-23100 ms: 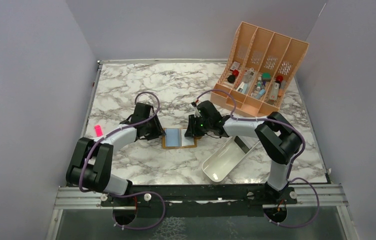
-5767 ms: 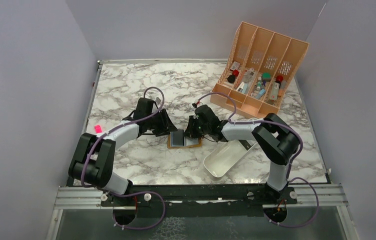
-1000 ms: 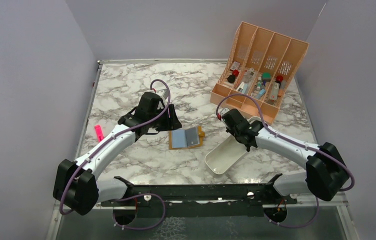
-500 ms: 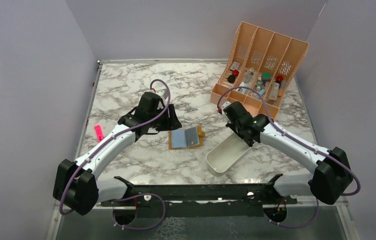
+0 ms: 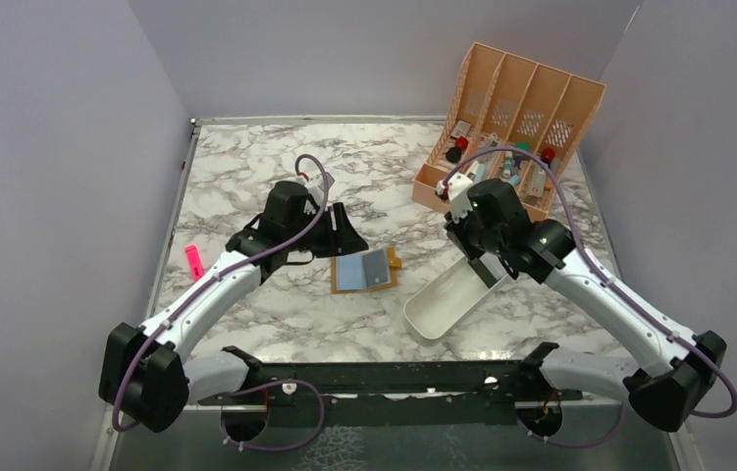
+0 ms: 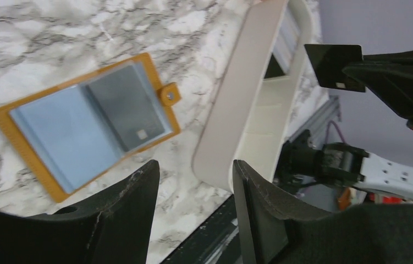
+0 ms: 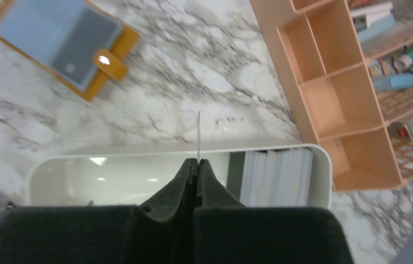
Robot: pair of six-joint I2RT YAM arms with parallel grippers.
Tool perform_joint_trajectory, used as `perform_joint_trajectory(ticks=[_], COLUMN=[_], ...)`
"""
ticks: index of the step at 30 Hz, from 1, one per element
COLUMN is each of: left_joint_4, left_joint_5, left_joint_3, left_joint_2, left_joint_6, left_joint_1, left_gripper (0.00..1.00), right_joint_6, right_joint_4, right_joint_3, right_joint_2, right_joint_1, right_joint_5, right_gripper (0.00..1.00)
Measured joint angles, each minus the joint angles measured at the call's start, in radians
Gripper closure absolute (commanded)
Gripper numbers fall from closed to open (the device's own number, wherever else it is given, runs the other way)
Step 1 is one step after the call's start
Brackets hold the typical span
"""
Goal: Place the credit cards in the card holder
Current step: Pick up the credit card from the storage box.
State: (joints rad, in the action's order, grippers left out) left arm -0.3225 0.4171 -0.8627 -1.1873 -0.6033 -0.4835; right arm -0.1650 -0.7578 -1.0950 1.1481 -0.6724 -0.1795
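Right wrist cam: my right gripper is clamped on one credit card, seen edge-on, above the white tray. More cards are stacked in the tray's far end. The card holder lies open mid-table, left of the tray, two cards showing inside. My left gripper is spread, hovering at the holder's far-left edge.
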Motion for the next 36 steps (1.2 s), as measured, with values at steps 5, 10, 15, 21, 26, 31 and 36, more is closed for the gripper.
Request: perform_joint_trajectory(ticks=[5,10,15,21,26,31,36], left_joint_4=[0.171,0.378,0.53,0.625,0.659,0.667,0.679], left_joint_5=[0.135,0.231,0.275,0.294,0.295,0.297,0.298], left_joint_3=[0.078,0.142,0.163,0.164,0.166,0.179,0.185], left_joint_2=[0.068,0.121,0.151,0.197,0.203,0.188,0.174], left_joint_6=[-0.122,-0.271,-0.37,-0.414,-0.429,-0.436,-0.453], left_joint_1=[0.0,0.0,0.0,0.0,0.0,0.0,-0.003], left_gripper=[0.45,0.45,0.43,0.41,0.4,0.46,0.76], right_joint_6=[0.12,0.372,0.653,0.953,1.115,1.209,1.243], right_joint_4=[0.149,0.419,0.671,0.955,1.133,1.266,1.32], right_joint_3=[0.008,0.1,0.246,0.42,0.486,0.512,0.513], right_joint_2=[-0.122,-0.229,-0.242,-0.242,-0.224,-0.197,-0.161], right_joint_1=[0.0,0.0,0.0,0.0,0.0,0.0,0.0], right_joint_5=[0.149,0.279,0.385,0.452,0.493,0.513,0.531], right_gripper=[0.99,0.98,0.98,0.98,0.97,0.97,0.96])
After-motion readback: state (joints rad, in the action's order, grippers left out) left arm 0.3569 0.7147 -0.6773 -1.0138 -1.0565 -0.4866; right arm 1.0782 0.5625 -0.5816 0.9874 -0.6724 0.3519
